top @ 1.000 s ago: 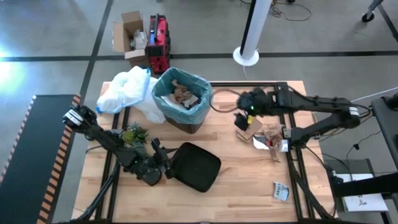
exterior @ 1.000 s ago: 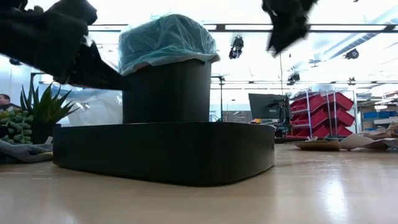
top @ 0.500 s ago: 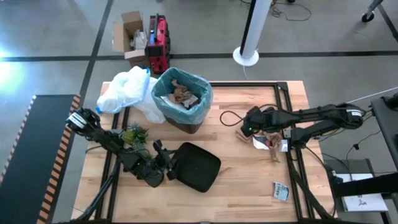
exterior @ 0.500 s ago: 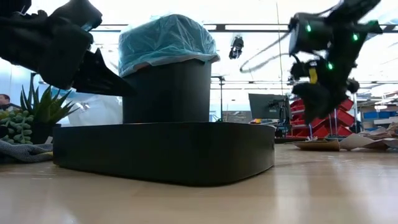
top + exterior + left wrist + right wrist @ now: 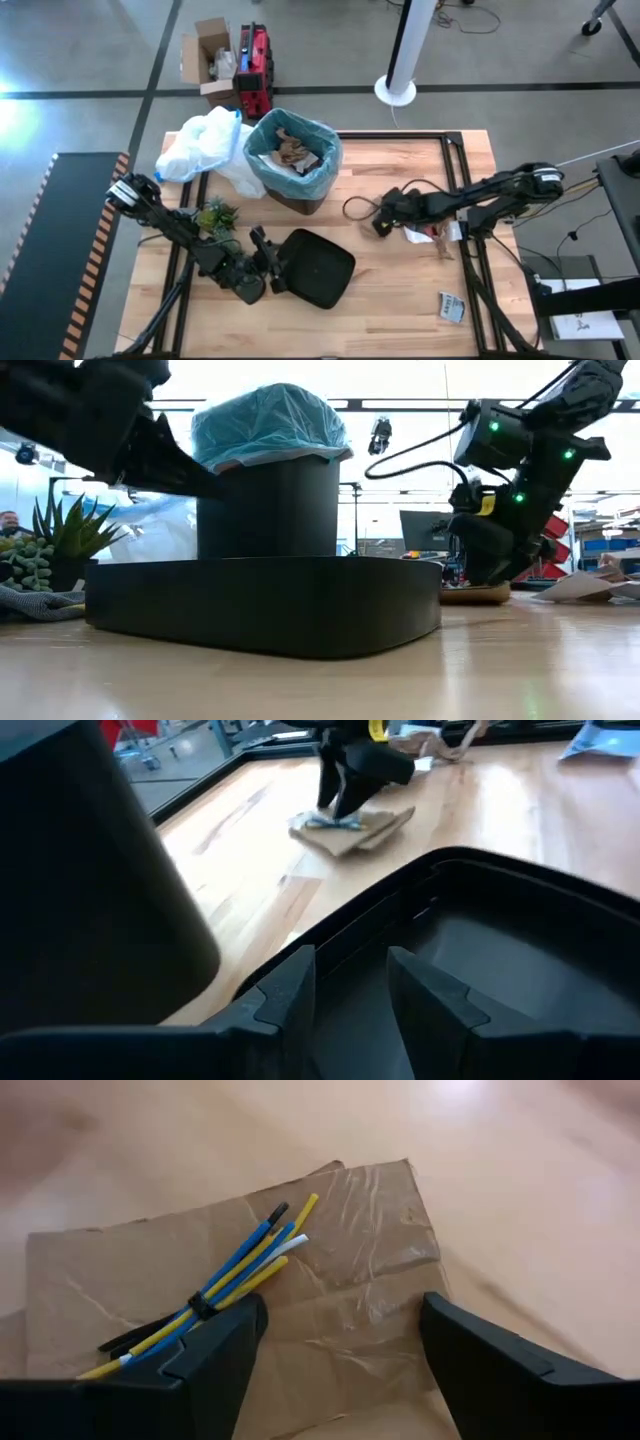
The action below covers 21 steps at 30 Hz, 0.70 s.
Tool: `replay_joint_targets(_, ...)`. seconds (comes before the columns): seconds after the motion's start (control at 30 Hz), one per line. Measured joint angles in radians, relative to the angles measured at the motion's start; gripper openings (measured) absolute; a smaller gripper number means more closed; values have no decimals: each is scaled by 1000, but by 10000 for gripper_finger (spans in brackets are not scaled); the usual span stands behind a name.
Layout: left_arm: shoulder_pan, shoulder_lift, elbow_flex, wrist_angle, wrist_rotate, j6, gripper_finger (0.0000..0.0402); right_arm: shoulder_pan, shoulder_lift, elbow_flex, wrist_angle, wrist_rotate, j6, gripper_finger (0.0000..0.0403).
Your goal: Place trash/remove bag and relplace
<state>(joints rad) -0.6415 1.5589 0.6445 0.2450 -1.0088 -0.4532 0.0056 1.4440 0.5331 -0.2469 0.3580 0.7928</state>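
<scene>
The bin point(image 5: 293, 160), a dark round container, stands at the far side of the table point(image 5: 400, 300) and is lined with the bag point(image 5: 325, 165), a light-blue liner folded over its rim. Inside lie crumpled brown paper point(image 5: 293, 150) and a pale sheet; what sits deeper is hidden.

Nearer than the bin, the dark lid point(image 5: 315, 267) lies flat on the table. The left gripper point(image 5: 345, 990) is at the lid's edge, fingers apart; whether they touch it cannot be told.

To the right of the bin, the right gripper point(image 5: 340, 1345) is down over a flat brown paper piece point(image 5: 330, 1270) that carries a tied bundle of blue and yellow ties point(image 5: 215, 1295). Its fingers stand wide apart over the paper, not clamped on it.

Further right of the bin, more brown paper and a white sheet point(image 5: 432, 233) lie partly under the right arm. A small printed packet point(image 5: 452, 307) lies near the table's front right corner.

Left of the bin, touching it, is a white plastic bag point(image 5: 205, 145); nearer than that, a small green plant point(image 5: 215, 215), partly covered by the left arm.

In the low view the lid blocks the bin's base.
</scene>
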Motion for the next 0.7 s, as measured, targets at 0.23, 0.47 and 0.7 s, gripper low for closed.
replay_joint_targets(0.23, 0, 0, 81, -11, 75, 51, 108, 158, 51, 71, 49, -39, -96, 277)
replay_joint_targets(0.47, -7, 24, 162, -40, 121, 45, 91, 274, 66, 133, 13, 40, -165, 275)
replay_joint_targets(0.7, -48, 139, 305, -52, 182, 45, 76, 373, 54, 198, 78, 157, -303, 276)
